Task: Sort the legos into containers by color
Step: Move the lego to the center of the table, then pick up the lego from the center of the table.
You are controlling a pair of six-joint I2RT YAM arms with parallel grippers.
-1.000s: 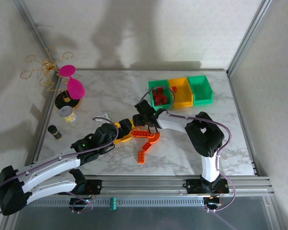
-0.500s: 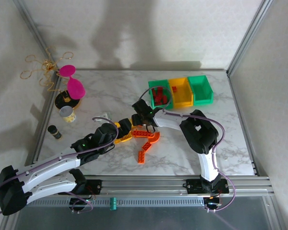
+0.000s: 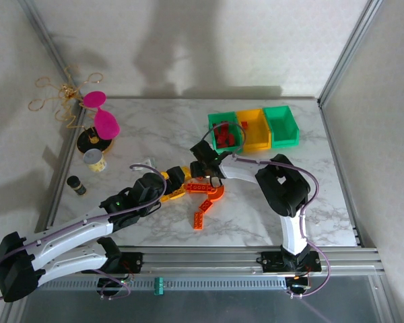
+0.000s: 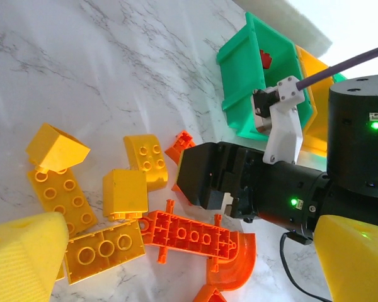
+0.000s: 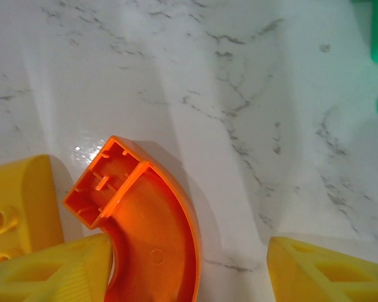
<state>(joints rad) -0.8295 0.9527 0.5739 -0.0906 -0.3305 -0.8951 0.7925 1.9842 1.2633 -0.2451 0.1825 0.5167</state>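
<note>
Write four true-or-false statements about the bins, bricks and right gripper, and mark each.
1. The left-end green bin holds red bricks. True.
2. The yellow bin holds orange bricks. False: it looks empty.
3. The right gripper is clamped on the orange arch. False: its jaws stand open, the arch lying on the marble table beside one finger.
4. Yellow bricks lie loose on the table. True.

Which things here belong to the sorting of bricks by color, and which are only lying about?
Part of the job: red bricks in the left green bin; loose orange bricks and yellow bricks; the row of three bins.
Lying about: two pink cups, small white cup, dark bottle, gold wire tangle.
</note>
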